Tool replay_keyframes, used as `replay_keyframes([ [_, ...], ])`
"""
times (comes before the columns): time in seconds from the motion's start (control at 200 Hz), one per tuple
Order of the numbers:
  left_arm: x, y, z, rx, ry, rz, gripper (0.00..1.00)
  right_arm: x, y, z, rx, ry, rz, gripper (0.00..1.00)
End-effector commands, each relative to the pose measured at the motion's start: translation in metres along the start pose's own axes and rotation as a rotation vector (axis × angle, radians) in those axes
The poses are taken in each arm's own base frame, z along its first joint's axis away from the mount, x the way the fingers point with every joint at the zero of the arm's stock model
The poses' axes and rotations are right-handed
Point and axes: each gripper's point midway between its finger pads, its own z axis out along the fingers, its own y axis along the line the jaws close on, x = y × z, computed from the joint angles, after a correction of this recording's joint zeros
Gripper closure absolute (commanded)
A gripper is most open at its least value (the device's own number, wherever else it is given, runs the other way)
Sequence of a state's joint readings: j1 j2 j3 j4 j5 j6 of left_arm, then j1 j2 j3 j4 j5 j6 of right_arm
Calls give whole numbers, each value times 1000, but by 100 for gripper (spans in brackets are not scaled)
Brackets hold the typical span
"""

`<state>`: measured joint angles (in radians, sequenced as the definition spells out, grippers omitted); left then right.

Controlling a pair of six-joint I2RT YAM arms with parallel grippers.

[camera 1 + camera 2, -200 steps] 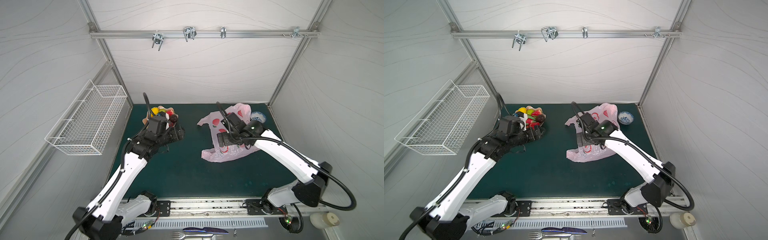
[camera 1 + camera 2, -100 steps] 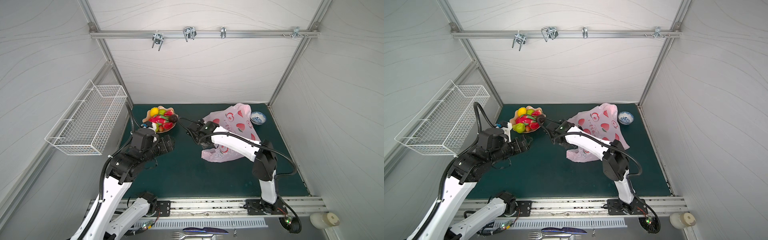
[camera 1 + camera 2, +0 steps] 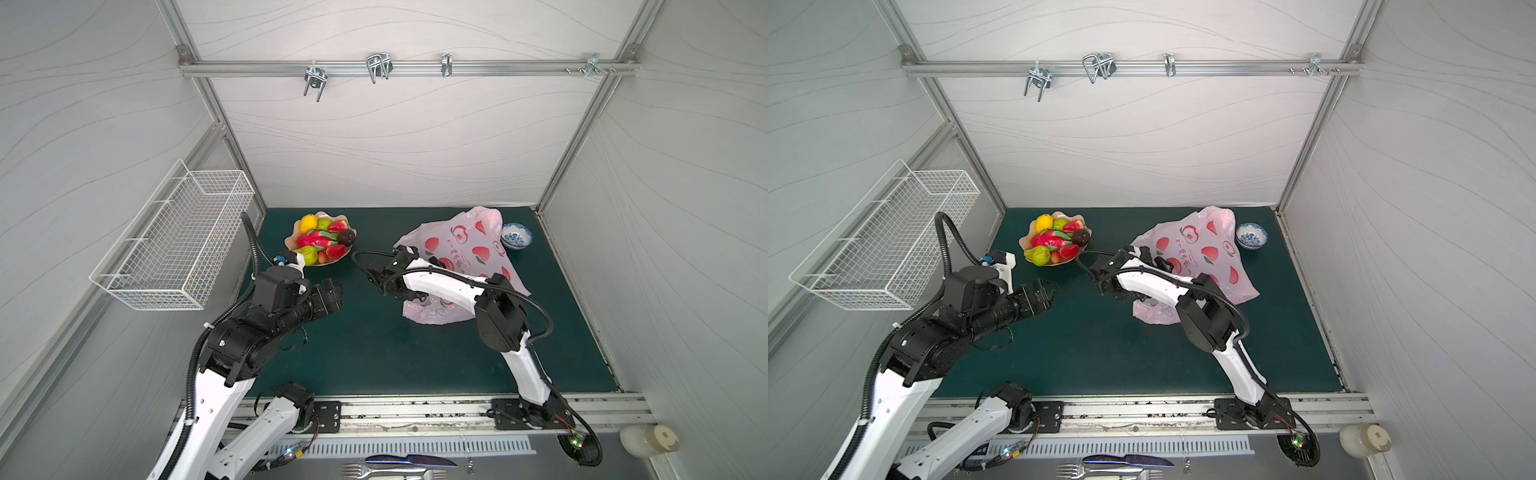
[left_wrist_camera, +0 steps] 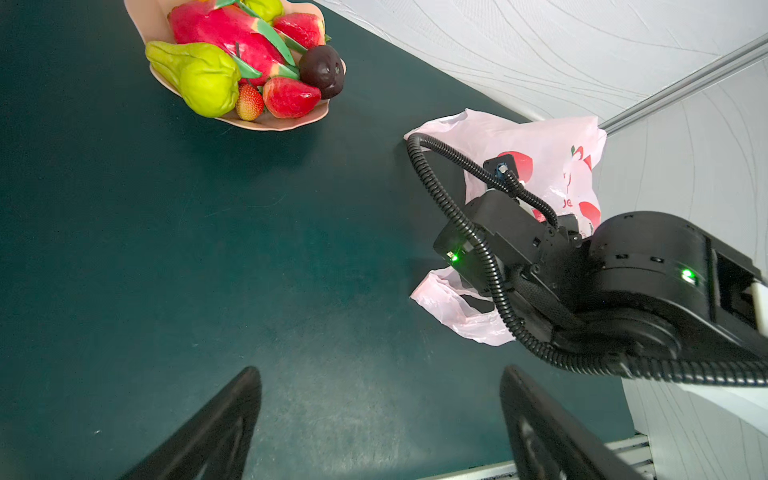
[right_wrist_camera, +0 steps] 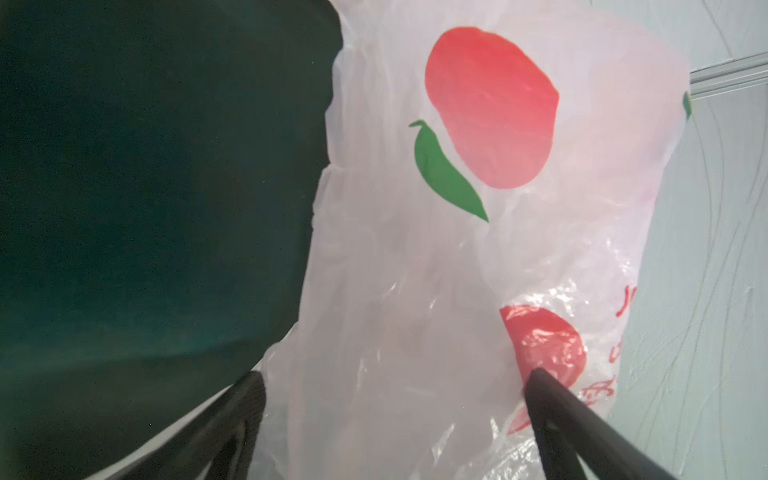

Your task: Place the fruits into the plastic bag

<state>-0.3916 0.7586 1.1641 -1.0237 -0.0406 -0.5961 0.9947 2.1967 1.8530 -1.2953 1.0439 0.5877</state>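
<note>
While right tool (image 5: 395,374) gapes, fruits (image 3: 322,243) lie dished

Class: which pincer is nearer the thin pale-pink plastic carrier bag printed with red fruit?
Right. The right pincer is at the pale-pink plastic bag, open, with the film between its tips. The left pincer hangs open over bare green mat, apart from the bag.

Toy fruits (image 3: 322,243) fill a peach dish (image 3: 337,217) at the back of the green counter (image 3: 374,353), well apart from the pink plastic bag (image 3: 469,249), which lies partly under the right arm (image 3: 440,284), beside a small bowl (image 3: 516,236).
</note>
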Motion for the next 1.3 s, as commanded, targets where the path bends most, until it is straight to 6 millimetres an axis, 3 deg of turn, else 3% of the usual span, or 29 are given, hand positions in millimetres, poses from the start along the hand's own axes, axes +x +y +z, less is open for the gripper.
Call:
replay_keyframes([
  [0.0,-10,-2,-13,9,-49,9,9,7,-18,12,110,11,10,2],
  [0.28,-9,6,-13,-22,-68,14,9,2,-32,17,155,0,45,24],
  [0.35,-8,8,-13,-22,-76,15,9,0,-35,11,145,-8,53,40],
  [0.475,-8,10,-9,-24,-84,1,9,-5,-42,-1,129,-24,67,85],
  [0.545,-6,12,-6,-32,-82,-8,9,-6,-49,-8,121,-19,80,100],
  [0.83,-9,21,4,-91,-95,-37,10,-7,-87,-41,42,-27,205,100],
  [1.055,-5,-1,26,6,-41,-49,11,-7,-119,-60,-15,-27,304,100],
  [1.296,2,-20,48,104,12,-35,11,0,-138,-71,-125,0,451,100],
])
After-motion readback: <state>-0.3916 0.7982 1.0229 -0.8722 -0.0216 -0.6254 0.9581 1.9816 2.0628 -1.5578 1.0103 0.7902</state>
